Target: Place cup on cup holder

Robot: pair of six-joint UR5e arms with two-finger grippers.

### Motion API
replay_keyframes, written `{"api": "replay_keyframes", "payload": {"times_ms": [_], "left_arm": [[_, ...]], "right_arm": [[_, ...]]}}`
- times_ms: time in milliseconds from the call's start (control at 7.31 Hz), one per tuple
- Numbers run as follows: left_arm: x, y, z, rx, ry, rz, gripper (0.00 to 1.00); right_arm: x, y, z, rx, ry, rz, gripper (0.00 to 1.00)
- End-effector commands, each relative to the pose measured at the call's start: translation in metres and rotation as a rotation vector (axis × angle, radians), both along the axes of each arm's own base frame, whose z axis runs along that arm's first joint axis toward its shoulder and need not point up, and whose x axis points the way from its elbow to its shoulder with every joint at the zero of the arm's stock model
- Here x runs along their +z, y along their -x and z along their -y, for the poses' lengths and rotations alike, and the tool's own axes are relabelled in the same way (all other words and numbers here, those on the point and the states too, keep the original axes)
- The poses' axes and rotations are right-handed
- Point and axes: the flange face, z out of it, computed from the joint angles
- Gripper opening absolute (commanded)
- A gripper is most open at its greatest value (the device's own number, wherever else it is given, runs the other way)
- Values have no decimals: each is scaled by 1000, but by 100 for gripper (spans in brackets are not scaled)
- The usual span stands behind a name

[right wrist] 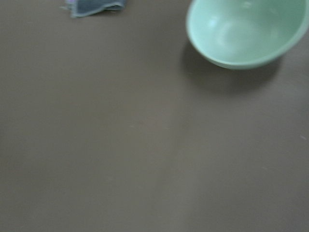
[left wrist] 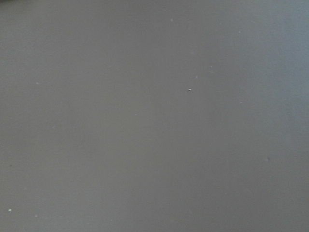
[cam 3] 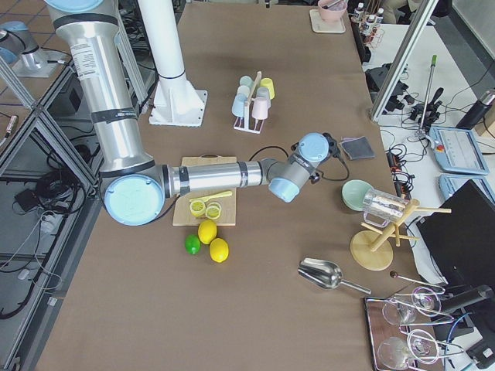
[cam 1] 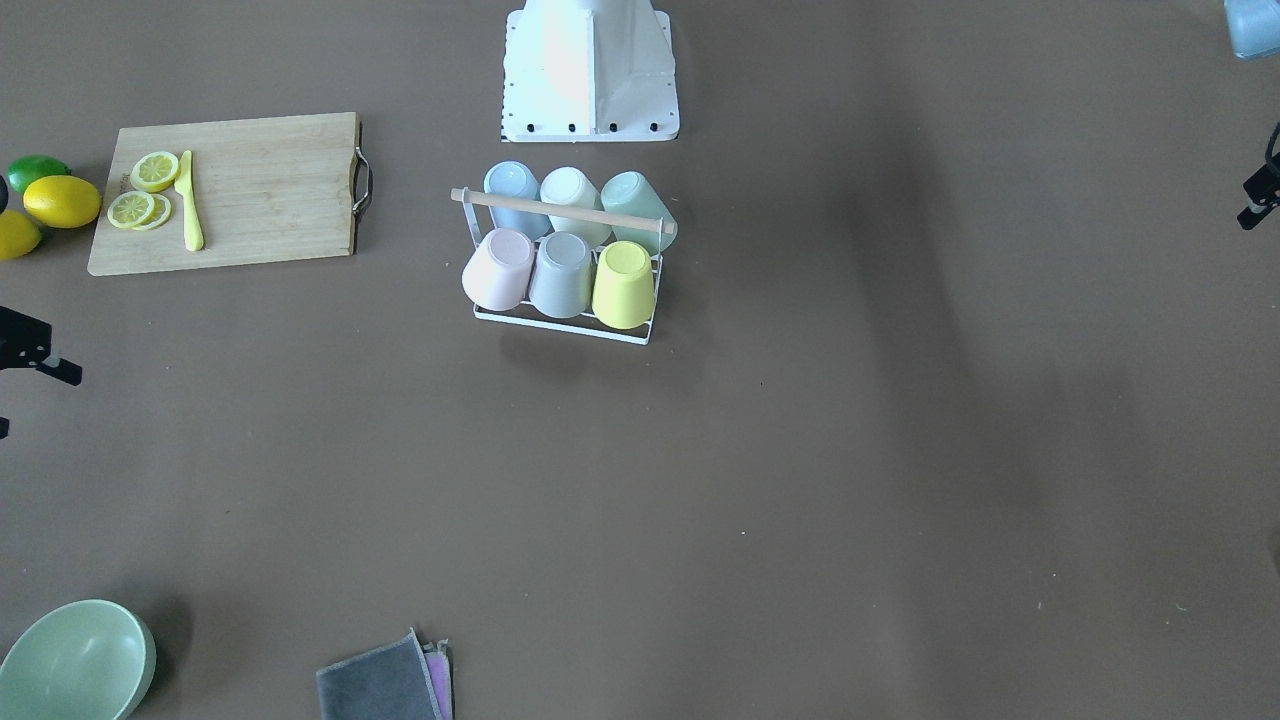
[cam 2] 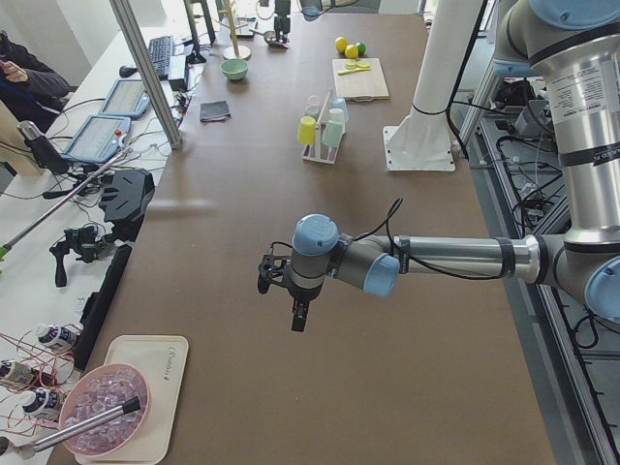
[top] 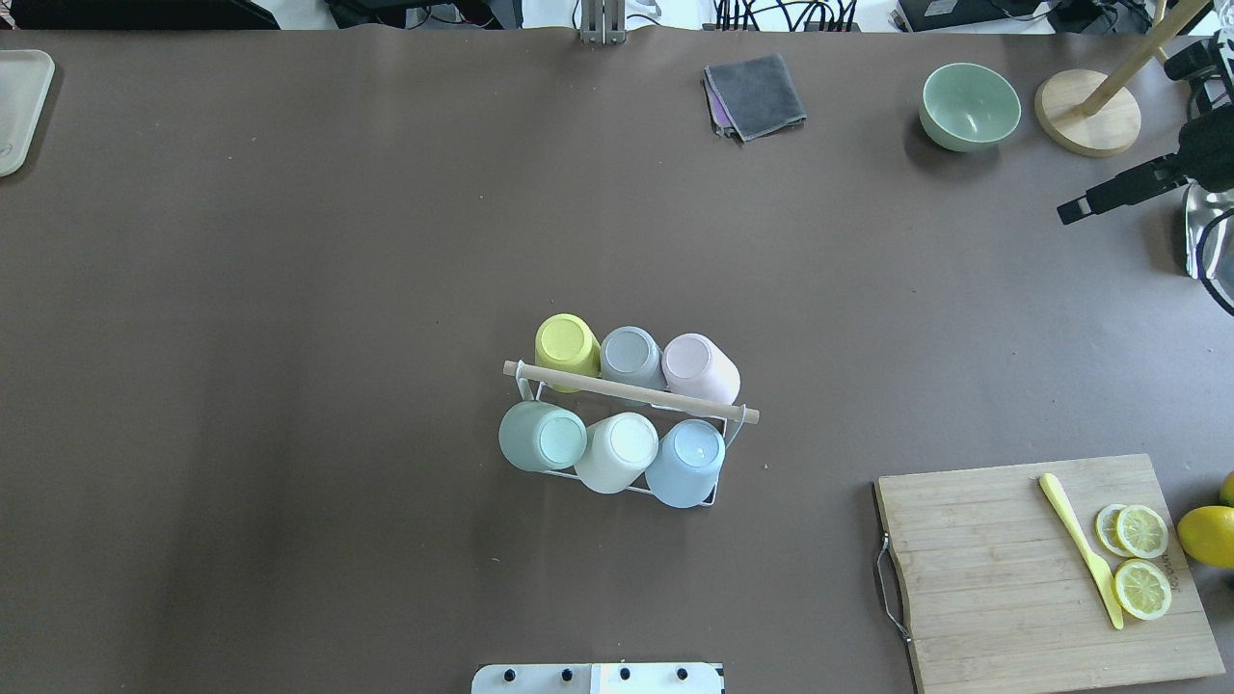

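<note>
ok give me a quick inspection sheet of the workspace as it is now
surface: brown table, no spill seen
job's things: cup holder carries six upturned cups, yellow cup among them; no free prong seen
clutter: cutting board with lemon slices and yellow knife; green bowl; grey cloth; wooden stand
grippers: left gripper hovers over bare table, right gripper near the bowl; nothing seen in either; right one open, left one open or shut unclear
cables: one cable along the left arm
surroundings: side desk with tablets, an operator seated there
</note>
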Motion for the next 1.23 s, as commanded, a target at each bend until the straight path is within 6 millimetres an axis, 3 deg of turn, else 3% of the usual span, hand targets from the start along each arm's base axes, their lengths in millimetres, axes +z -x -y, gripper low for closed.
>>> {"api": "replay_keyframes", "payload": {"times_ms": [0, 137, 684, 1095], "left_arm": [[31, 26, -22, 47, 57, 21, 99], [28, 26, -15, 51, 141, 22, 99], [28, 38, -19, 22, 214, 18, 99], [20, 37, -15, 23, 190, 14, 99]], "right_arm": [[73, -59, -7, 128, 259, -236, 100], [88, -98, -6, 129, 302, -336, 100], [99, -174, -19, 223, 382, -414, 100], [113, -186, -45, 242, 405, -435, 100]]}}
